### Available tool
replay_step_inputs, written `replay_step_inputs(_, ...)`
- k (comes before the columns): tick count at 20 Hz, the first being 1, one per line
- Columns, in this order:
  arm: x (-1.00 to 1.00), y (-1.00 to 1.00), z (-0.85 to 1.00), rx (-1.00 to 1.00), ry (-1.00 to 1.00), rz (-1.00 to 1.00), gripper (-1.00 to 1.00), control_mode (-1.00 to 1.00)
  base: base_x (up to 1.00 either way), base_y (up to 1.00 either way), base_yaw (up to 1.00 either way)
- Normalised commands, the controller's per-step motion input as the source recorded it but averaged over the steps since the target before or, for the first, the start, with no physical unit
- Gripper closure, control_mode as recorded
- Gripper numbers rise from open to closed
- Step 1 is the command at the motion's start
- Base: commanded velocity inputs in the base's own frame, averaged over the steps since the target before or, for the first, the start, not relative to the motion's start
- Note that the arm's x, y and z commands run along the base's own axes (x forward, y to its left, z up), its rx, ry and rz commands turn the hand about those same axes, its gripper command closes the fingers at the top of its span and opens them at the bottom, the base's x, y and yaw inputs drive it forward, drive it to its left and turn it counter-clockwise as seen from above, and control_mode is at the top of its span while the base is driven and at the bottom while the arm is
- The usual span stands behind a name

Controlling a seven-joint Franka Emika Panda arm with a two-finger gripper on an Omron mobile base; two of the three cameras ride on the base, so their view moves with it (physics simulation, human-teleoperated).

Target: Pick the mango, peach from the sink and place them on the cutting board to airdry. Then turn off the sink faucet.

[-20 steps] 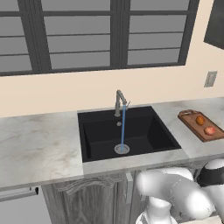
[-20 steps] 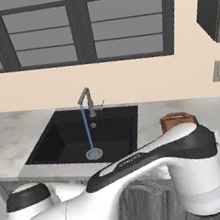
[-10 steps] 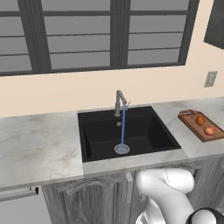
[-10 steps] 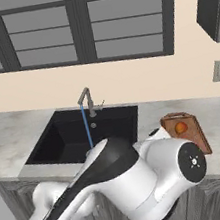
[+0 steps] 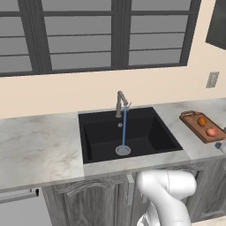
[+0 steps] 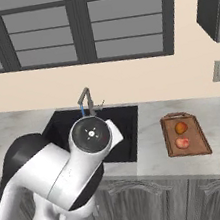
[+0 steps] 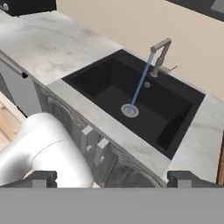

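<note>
The orange mango [image 5: 201,121] [image 6: 181,127] and the pinkish-red peach [image 5: 211,131] [image 6: 182,143] lie side by side on the reddish-brown cutting board [image 5: 193,122] [image 6: 199,144], on the counter right of the sink. The black sink [image 5: 145,132] [image 7: 105,85] holds no fruit, just its steel drain [image 5: 122,150] [image 7: 129,110]. The grey sink faucet [image 5: 120,102] [image 6: 85,100] [image 7: 159,54] pours a blue stream onto the drain. My gripper [image 7: 113,179] is open and empty, held back in front of the cabinets and looking at the sink from a distance.
Pale marble counter [image 5: 39,145] [image 7: 48,39] runs along both sides of the sink, with grey cabinet doors [image 5: 88,203] below. My white arm [image 5: 167,194] [image 6: 67,175] rises in front of the cabinets. A wall outlet [image 5: 212,80] sits above the board.
My arm has swung away from the cutting-board side and come up in front of the sink. Both fruits stay on the board and the water keeps running.
</note>
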Motion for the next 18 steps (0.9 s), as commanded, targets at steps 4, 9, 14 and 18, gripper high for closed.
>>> replay_step_inputs(4,-0.05,-0.01,-0.09,0.01,0.0,-0.02,-1.0,-1.0,0.0,0.0,0.0)
replay_step_inputs(9,0.26,0.22,0.33,0.21,-0.01,0.0,-1.0,-1.0,0.0,0.0,0.0)
replay_step_inputs(14,0.4,0.22,0.26,0.23,0.0,0.04,-1.0,-1.0,0.0,0.0,0.0)
replay_step_inputs(18,0.16,0.23,-0.17,0.22,-0.05,0.05,-1.0,-1.0,0.0,0.0,0.0)
